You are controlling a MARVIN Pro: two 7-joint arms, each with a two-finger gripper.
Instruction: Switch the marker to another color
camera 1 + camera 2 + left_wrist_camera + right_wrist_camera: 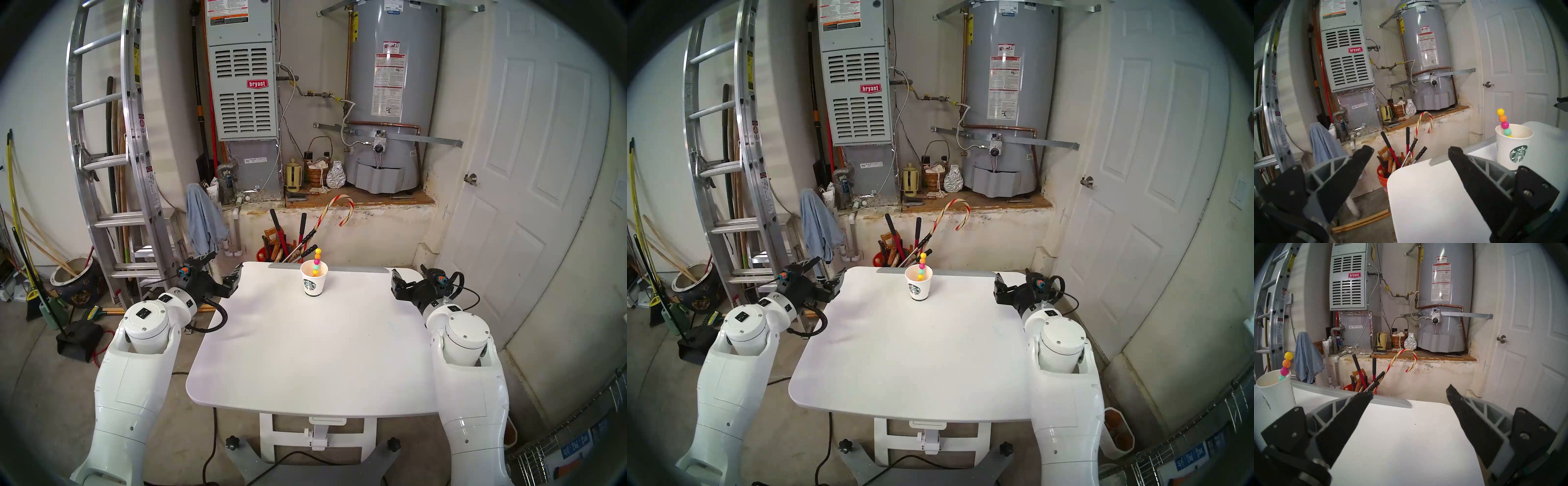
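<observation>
On the worktop [305, 356] the marker [317, 262] stands untouched in the cup [314, 281]; both arms' jaws are open and empty, so the switching looks not yet begun.

Garage corner: furnace [239, 85], water heater [390, 91], ladder [112, 142], white door [543, 152], concrete floor [51, 390].

Left arm [135, 366]: white segmented links rising from lower left, elbow bent, black wrist section angled inward and forward. Left gripper [1409, 149]: pointing level, jaws spread wide, nothing between fingers [1359, 159]. Right arm [471, 373]: mirrored pose on lower right, wrist turned inward. Right gripper [1409, 393]: pointing forward, nearly level, jaws spread wide, empty; fingers [1456, 397] black-padded on grey ribbed backing.
</observation>
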